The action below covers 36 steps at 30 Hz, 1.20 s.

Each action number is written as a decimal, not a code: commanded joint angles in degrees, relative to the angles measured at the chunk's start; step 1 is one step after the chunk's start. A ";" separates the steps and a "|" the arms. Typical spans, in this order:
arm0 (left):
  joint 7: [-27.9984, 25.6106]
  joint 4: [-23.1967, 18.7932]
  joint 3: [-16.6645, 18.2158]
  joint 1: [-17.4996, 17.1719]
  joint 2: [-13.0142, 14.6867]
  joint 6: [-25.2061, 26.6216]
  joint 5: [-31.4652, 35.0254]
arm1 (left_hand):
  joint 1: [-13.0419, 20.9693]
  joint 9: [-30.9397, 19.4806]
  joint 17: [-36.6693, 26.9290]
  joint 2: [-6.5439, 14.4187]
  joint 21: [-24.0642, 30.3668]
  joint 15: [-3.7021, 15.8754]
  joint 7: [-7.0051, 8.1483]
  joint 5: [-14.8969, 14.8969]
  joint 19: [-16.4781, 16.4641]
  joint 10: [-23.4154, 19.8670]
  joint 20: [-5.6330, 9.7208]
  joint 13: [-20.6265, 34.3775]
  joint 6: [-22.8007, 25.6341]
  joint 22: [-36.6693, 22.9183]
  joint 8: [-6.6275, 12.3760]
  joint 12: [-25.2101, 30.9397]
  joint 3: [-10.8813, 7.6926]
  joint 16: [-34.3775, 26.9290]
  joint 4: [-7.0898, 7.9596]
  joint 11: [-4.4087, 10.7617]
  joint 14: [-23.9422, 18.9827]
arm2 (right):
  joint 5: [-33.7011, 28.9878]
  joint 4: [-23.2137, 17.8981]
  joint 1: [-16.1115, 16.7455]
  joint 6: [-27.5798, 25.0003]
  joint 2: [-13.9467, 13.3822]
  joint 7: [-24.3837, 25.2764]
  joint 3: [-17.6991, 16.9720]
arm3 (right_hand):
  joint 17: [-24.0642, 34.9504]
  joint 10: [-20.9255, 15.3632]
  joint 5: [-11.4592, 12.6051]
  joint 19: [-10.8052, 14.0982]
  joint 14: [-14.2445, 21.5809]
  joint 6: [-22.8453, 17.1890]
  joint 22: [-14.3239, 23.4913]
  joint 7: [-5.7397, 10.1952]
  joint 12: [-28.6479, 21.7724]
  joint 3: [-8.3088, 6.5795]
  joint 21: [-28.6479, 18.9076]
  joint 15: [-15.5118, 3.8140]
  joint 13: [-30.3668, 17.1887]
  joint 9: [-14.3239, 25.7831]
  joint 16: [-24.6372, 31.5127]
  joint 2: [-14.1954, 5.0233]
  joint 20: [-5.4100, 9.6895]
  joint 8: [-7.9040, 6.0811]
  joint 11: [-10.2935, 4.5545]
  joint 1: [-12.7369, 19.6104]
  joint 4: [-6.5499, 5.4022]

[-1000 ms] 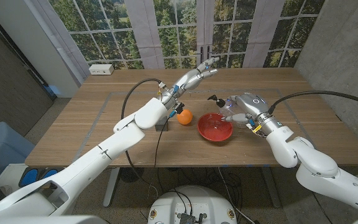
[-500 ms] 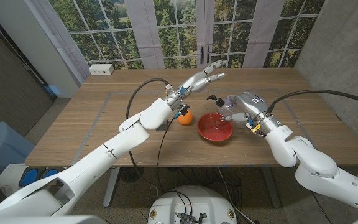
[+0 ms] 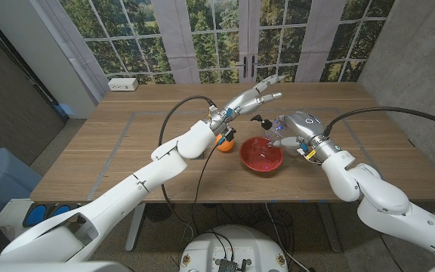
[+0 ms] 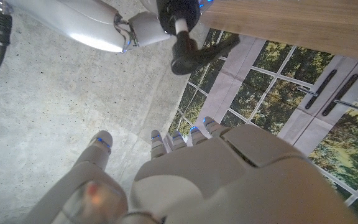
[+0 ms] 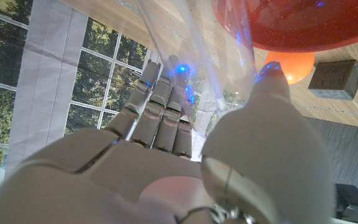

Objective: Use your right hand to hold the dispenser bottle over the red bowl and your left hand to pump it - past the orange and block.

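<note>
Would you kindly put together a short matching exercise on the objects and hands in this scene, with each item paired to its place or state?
Things:
1. dispenser bottle
2. orange
3. left hand
4. red bowl

Places or states:
A. open, raised in the air above the table
B. held in the right hand
C. on the table, in front of the bottle
D. on the table, partly hidden behind the left arm

Pairs: 1-B, 2-D, 3-A, 4-C

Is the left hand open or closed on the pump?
Open: the left hand hangs with fingers spread above the dispenser bottle, not touching its pump.
</note>
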<state>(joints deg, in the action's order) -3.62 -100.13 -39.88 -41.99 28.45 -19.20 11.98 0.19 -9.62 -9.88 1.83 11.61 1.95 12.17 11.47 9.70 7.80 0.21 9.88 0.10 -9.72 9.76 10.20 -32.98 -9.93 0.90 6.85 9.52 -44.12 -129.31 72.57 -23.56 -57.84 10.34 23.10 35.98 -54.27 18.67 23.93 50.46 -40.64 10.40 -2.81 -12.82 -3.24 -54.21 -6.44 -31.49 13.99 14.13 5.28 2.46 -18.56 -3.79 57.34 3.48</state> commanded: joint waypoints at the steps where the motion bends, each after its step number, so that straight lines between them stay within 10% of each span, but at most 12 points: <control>1: -0.02 6.51 -1.84 2.01 -3.26 -6.34 -0.61 | 0.17 -0.06 -0.05 0.47 -0.05 0.77 0.05 0.31 3.57 0.46 -0.17 0.02 -0.31 -0.24 0.38 0.42 0.25 -0.37 0.02 0.11 2.70 | 0.87 -0.89 -0.67 -1.31 0.26 -2.58 0.22 | 0.30 -8.40 0.11 -0.07 0.35 -19.21 0.16 14.50 -0.20 0.20 -0.30 -6.82 -0.35 0.23 0.02 -14.16 8.49 -0.39 -7.89 14.40 -0.10; 21: -3.47 7.82 -3.60 2.78 -4.14 -5.37 9.24 | 0.41 -0.06 0.00 0.89 -0.09 1.12 0.13 0.36 3.22 0.35 0.01 0.01 0.00 -0.23 0.49 0.49 0.25 -0.38 -0.01 0.26 2.53 | -0.54 -2.15 -2.60 -4.84 0.95 -6.28 2.24 | 0.29 -8.58 -0.08 -0.11 0.18 -19.11 0.13 14.50 -0.04 0.40 -0.44 -6.80 -0.74 0.29 -0.17 -14.28 8.50 -0.31 -7.86 14.77 -0.48; 36: -2.15 14.83 -5.10 4.96 -7.21 -11.95 4.32 | 0.43 -0.05 0.00 1.12 -0.19 1.30 0.15 0.37 3.17 0.31 0.06 0.01 0.11 -0.23 0.51 0.52 0.31 -0.40 0.03 0.17 2.43 | 0.26 -2.39 -3.03 -4.29 0.87 -6.15 2.35 | 0.45 -8.84 -0.24 -0.09 0.45 -19.22 0.14 14.46 -0.29 0.51 -0.56 -6.87 -1.51 0.40 -0.03 -14.19 8.50 -0.39 -7.78 15.08 -0.57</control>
<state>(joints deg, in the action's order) -6.59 -89.28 -43.95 -38.28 23.08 -27.75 18.36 0.72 -9.62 -9.89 2.36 11.62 1.95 12.17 11.47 9.70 8.01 0.21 9.89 0.10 -9.72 9.97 10.20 -32.99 -9.93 0.90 7.06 9.52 -44.21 -131.42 70.08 -27.98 -57.04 4.60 25.13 36.25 -55.19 18.63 23.93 50.46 -41.69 10.41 -2.67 -12.57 -2.83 -54.32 -6.44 -32.73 14.16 14.13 5.59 2.46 -18.75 -3.89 57.65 3.09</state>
